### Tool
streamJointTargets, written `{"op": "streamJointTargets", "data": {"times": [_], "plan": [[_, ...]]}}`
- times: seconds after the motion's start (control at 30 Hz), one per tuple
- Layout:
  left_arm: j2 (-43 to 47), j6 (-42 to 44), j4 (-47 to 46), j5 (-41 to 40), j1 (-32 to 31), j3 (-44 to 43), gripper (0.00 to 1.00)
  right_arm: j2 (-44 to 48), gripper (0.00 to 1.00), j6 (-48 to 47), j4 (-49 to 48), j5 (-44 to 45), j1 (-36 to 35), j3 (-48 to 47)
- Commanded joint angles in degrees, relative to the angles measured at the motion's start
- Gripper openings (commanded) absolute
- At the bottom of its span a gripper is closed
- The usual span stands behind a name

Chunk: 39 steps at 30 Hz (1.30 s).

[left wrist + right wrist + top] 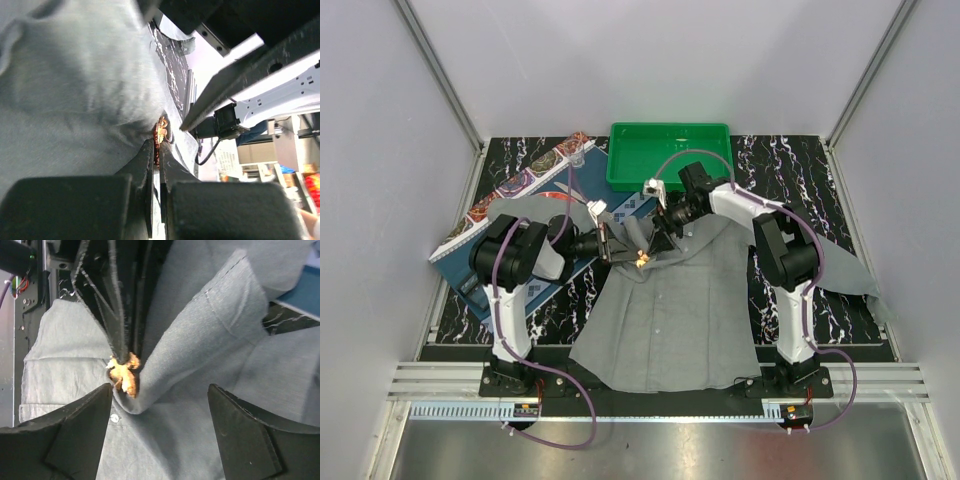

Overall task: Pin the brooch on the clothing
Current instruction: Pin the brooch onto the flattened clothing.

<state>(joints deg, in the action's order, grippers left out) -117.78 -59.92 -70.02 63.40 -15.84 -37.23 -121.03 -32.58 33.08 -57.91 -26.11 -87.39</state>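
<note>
The grey shirt (665, 320) lies spread on the table, its upper part gathered into a raised fold (200, 345). The tiny orange brooch (642, 260) sits at the edge of that fold. My left gripper (159, 142) is shut on the brooch (161, 129), pressing it against the cloth (75, 100). In the right wrist view the left gripper's dark fingers (120, 315) come down from above onto the brooch (123, 374). My right gripper (160, 395) stands open around the fold, its fingers (85, 425) apart from the cloth, holding nothing. A pale button (115, 417) shows just below the brooch.
A green tray (670, 150) stands at the back centre. A blue patterned placemat (510, 210) lies at the back left, partly under the left arm. The black marbled tabletop (790, 160) is walled by white panels. The shirt's sleeve (850, 270) reaches to the right edge.
</note>
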Motion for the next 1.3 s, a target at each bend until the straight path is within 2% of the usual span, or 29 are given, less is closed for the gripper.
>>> {"op": "streamJointTargets", "data": {"times": [0.0, 0.03, 0.07, 0.1, 0.13, 0.17, 0.2, 0.23, 0.27, 0.3, 0.33, 0.4, 0.43, 0.5, 0.53, 0.63, 0.77, 0.9, 1.0, 1.03, 1.1, 1.13, 1.2, 1.23, 1.27], "plan": [[7.81, 12.22, -12.29, -0.64, 1.42, -2.31, 0.0, -0.08, 0.85, 6.11, -1.26, 0.87, 3.34, -6.29], [11.13, 16.72, -1.37, -1.25, 1.68, -2.93, 0.0, -0.86, 0.85, 8.73, -1.18, 0.96, 3.95, -8.12], [13.08, 21.73, 5.18, -1.69, 1.86, -3.72, 0.0, -1.31, 0.86, 9.98, -1.09, 1.39, 4.83, -9.01], [14.84, 32.57, 11.94, -2.65, 2.12, -5.64, 0.0, -1.57, 0.86, 12.17, -1.09, 2.18, 5.27, -9.8], [17.99, 38.42, 26.98, -5.01, 2.12, -7.05, 0.0, -2.18, 0.87, 13.23, -1.18, 2.36, 5.71, -11.29], [19.15, 44.13, 33.91, -6.43, 2.12, -8.63, 0.0, -2.45, 0.87, 14.29, -0.83, 2.97, 6.24, -12.0], [20.29, 55.24, 40.42, -7.83, 2.04, -11.34, 0.0, -2.8, 0.87, 15.69, -0.3, 3.76, 6.85, -12.97], [21.35, 60.31, 51.28, -11.76, 1.95, -12.76, 0.0, -3.5, 0.87, 16.22, 0.49, 3.68, 7.38, -14.54], [22.58, 65.41, 55.3, -13.81, 1.77, -13.99, 0.0, -3.68, 0.87, 17.1, 1.02, 3.77, 7.82, -15.08], [22.94, 70.07, 57.78, -15.74, 1.69, -16.01, 0.0, -3.86, 0.88, 19.02, 1.11, 4.12, 8.61, -15.35], [22.86, 68.98, 57.19, -17.06, 1.95, -16.12, 0.0, -4.03, 0.88, 19.48, 1.37, 4.29, 8.97, -15.96], [22.24, 73.16, 64.26, -19.09, -0.06, -20.49, 0.0, -4.12, 0.88, 20.36, 3.12, 5.43, 9.67, -16.31], [22.24, 75.45, 66.65, -23.01, -1.29, -22.08, 0.0, -3.69, 0.88, 20.27, 3.65, 5.96, 10.28, -16.58], [23.2, 83.45, 69.65, -27.52, -4.88, -23.5, 0.0, -3.07, 0.88, 19.92, 6.02, 7.71, 10.81, -16.93], [23.55, 86.43, 71.32, -31.89, -5.78, -23.76, 0.0, -2.89, 0.88, 19.83, 6.73, 8.42, 11.42, -17.37], [23.91, 96.81, 77.3, -37.44, -8.07, -24.82, 0.0, -3.42, 0.88, 18.78, 11.56, 11.06, 12.39, -19.47], [25.49, 113.05, 77.49, -43.08, -12.1, -19.21, 0.0, -3.69, 0.89, 16.94, 16.57, 14.22, 14.33, -20.54], [24.35, 118.63, 71.97, -50.12, -17.99, -14.54, 0.13, -3.95, 0.89, 13.78, 19.3, 17.47, 15.38, -22.46], [25.22, 120.74, 72.74, -49.34, -18.62, -13.13, 0.3, -4.82, 0.89, 12.46, 21.58, 18.26, 16.26, -25.1], [26.27, 121.35, 73.27, -47.42, -18.62, -12.69, 0.41, -5.09, 0.89, 11.93, 22.2, 18.36, 16.35, -26.58], [30.4, 123.2, 77.11, -44.43, -17.92, -11.81, 0.49, -5.79, 0.9, 10.44, 23.87, 19.14, 16.79, -27.91], [31.72, 122.59, 78.79, -39.97, -17.04, -12.16, 0.54, -5.97, 0.9, 9.56, 24.05, 19.85, 16.7, -28.79], [34.54, 118.56, 86.23, -34.33, -12.15, -16.54, 0.57, -6.84, 0.9, 7.19, 24.31, 23.17, 16.79, -29.84], [34.63, 117.33, 89.58, -29.0, -10.03, -19.08, 0.58, -7.2, 0.9, 6.31, 24.57, 24.24, 16.97, -30.98], [34.2, 116.01, 93.1, -26.77, -7.74, -24.67, 0.58, -7.55, 0.9, 5.34, 24.92, 25.9, 16.88, -31.43]]}}
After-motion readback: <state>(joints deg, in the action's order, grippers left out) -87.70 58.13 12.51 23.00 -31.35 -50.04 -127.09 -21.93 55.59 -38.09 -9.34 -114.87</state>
